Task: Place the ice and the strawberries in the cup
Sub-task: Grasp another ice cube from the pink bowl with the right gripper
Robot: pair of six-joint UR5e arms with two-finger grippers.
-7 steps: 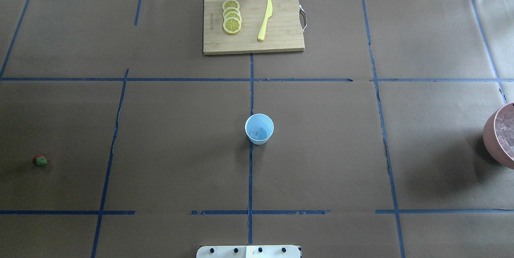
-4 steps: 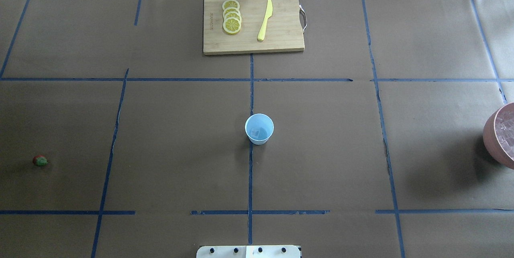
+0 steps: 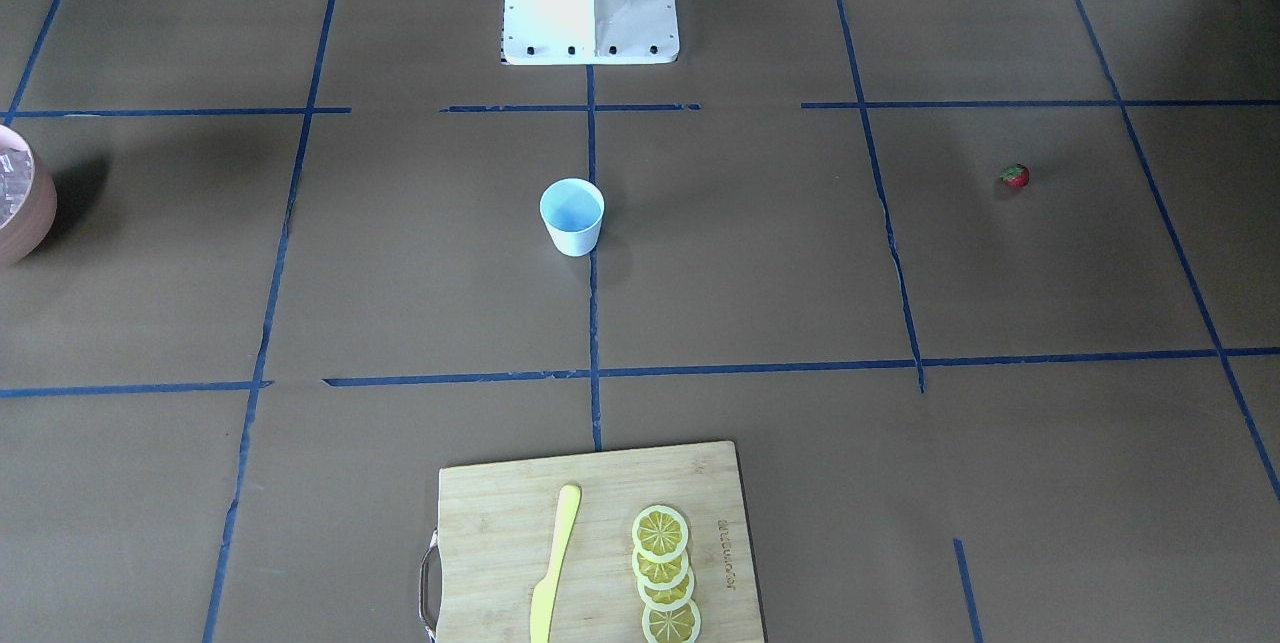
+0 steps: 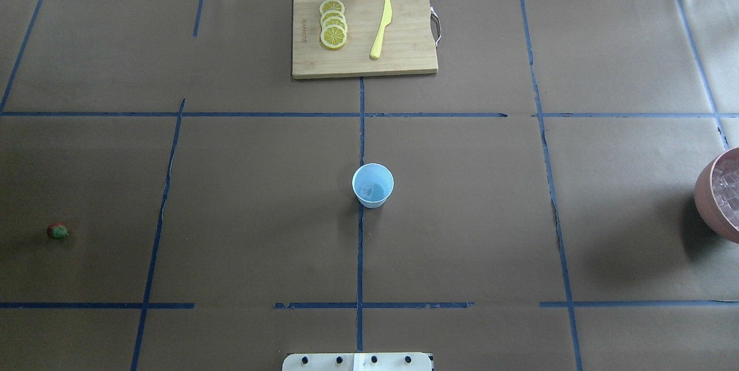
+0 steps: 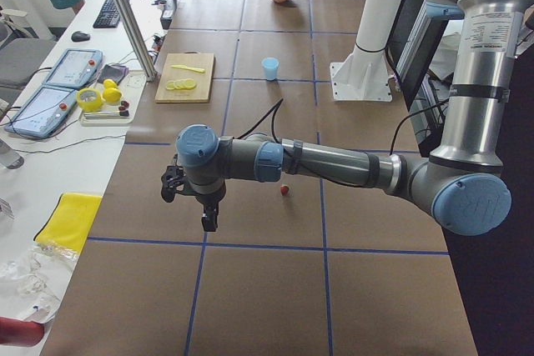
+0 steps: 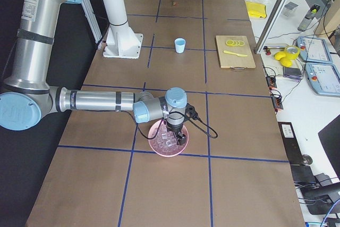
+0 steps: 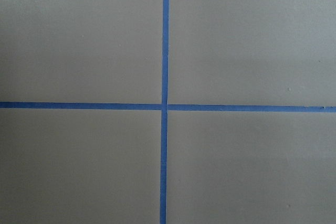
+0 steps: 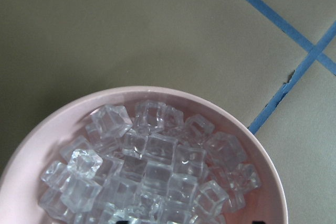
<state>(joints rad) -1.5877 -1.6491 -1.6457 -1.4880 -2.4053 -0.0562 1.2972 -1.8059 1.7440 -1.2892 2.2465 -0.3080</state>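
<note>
The cup (image 4: 373, 185) stands upright in the middle of the table (image 4: 462, 232), on the centre tape line, probably so that either arm can reach it. One cube of ice (image 4: 366, 190) seems to lie in its bottom already. The rest of the ice is heaped in the pink bowl (image 4: 708, 195) at the far right edge. The strawberry (image 4: 57, 231) lies alone on the far left, well apart from the cup. So each ingredient sits on the side of the arm that would fetch it. The cutting board (image 4: 404, 65), with its lemon slices (image 4: 333, 27) and yellow knife (image 4: 381, 29), lies at the far side, out of the way.

The right gripper (image 6: 179, 137) hangs over the bowl, pointing down at the cubes. Its wrist camera looks straight into the heap. Two dark specks at the lower edge of that view, well apart, look like its tips, so I judge the jaws spread with nothing between them, ready to take another cube.

The left gripper (image 5: 209, 219) hovers above bare table near the strawberry but to one side of it. Its wrist camera sees only a cross of tape and no berry. It shows only from the side, so I cannot tell how far open it is. No object is visible in it.
</note>
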